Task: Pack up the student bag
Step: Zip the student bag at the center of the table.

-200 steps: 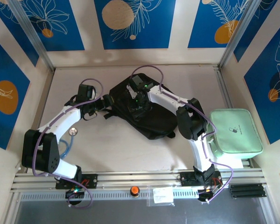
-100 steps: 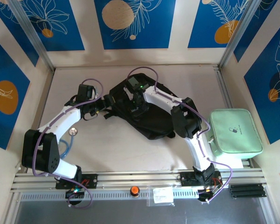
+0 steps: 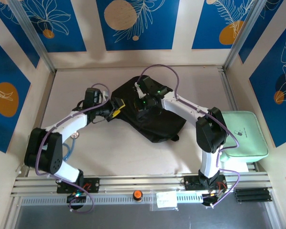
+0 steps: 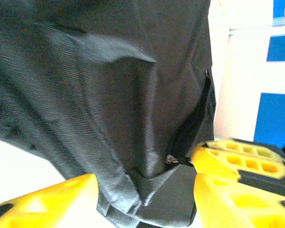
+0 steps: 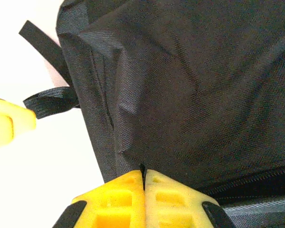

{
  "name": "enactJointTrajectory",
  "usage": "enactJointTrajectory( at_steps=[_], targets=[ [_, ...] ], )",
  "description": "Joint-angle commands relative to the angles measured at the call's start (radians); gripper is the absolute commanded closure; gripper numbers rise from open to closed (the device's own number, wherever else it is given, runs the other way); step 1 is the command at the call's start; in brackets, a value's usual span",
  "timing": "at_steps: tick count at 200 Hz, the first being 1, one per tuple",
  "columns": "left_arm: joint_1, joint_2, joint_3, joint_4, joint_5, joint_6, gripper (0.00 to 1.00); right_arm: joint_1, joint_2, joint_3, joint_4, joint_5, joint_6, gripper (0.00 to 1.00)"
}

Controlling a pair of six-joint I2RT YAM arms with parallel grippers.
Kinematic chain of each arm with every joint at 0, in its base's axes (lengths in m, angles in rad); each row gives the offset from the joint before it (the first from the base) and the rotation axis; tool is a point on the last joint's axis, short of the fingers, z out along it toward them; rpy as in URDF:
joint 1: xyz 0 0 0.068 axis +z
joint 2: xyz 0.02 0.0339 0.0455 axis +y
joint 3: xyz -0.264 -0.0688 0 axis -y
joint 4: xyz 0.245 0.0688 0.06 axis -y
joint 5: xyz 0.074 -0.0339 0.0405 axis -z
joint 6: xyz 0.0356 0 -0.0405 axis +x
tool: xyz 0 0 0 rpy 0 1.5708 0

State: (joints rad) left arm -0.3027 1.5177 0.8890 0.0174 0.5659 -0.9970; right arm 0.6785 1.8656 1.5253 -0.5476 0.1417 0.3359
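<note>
Two pincers: both on the backpack [image 3: 157,121], at its back-left part.
Backpack place: lies mid-desk toward the back edge, slanting from back-left to front-right; desk [image 3: 133,152] bare around it but for a stethoscope to the front-left.
Right pincer [image 5: 143,175]: fully closed, a thin ridge of cloth pinched at the tips, near the zip [image 5: 256,183]; looks meant to lift the top layer so the mouth can open.
Left pincer [image 4: 143,176]: about half open, a fold of cloth standing between the fingers, no squeeze visible; likely set for a second hold opposite the other.
Why two holds: soft cloth sags, so one pinch won't keep a mouth open (my guess).
Straps [image 5: 47,102]: loose loops off the bag's rim, snag risk by the left finger.
Green case [image 3: 240,136]: at the right edge of the desk, well apart from the bag, right arm's elbow just beside it.
Room: open desk in front and to the left of the bag; less toward the back edge.
</note>
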Motion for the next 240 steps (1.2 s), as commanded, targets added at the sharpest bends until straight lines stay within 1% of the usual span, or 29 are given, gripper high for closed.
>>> enactJointTrajectory(
  at_steps=[1,17,31,44,57,85,125,147,178,199,210,221,240],
  targets=[
    [-0.047,0.05,0.014,0.076,0.054,-0.058,0.5,-0.008,-0.052,-0.036,0.062,-0.038,0.048,1.0],
    [-0.077,0.078,0.032,0.061,0.027,-0.079,0.55,-0.015,-0.067,-0.056,0.075,-0.049,0.06,1.0],
    [-0.101,0.086,0.041,0.003,-0.05,-0.096,0.64,-0.02,-0.078,-0.072,0.09,-0.058,0.07,1.0],
    [-0.119,0.088,0.056,-0.053,-0.127,-0.085,0.65,-0.026,-0.083,-0.081,0.093,-0.069,0.079,1.0],
    [-0.133,0.095,0.077,-0.073,-0.157,-0.07,0.64,-0.029,-0.085,-0.089,0.097,-0.079,0.087,1.0],
    [-0.155,0.13,0.115,-0.058,-0.153,-0.071,0.63,-0.034,-0.089,-0.105,0.107,-0.096,0.096,1.0],
    [-0.162,0.188,0.123,0.001,-0.133,-0.108,0.64,-0.039,-0.1,-0.127,0.119,-0.105,0.104,1.0],
    [-0.165,0.213,0.135,0.005,-0.131,-0.112,0.67,-0.043,-0.106,-0.135,0.123,-0.111,0.107,1.0],
    [-0.167,0.229,0.147,0.011,-0.13,-0.115,0.8,-0.048,-0.111,-0.146,0.128,-0.111,0.11,1.0],
    [-0.167,0.232,0.149,0.004,-0.138,-0.106,0.91,-0.054,-0.113,-0.153,0.127,-0.1,0.114,1.0],
    [-0.165,0.231,0.15,-0.005,-0.141,-0.095,1.0,-0.059,-0.11,-0.153,0.118,-0.095,0.117,1.0],
    [-0.165,0.229,0.151,-0.013,-0.142,-0.078,1.0,-0.073,-0.102,-0.138,0.096,-0.068,0.126,1.0],
    [-0.165,0.225,0.158,-0.045,-0.144,-0.035,1.0,-0.104,-0.081,-0.103,0.05,0.026,0.12,1.0]
  ],
)
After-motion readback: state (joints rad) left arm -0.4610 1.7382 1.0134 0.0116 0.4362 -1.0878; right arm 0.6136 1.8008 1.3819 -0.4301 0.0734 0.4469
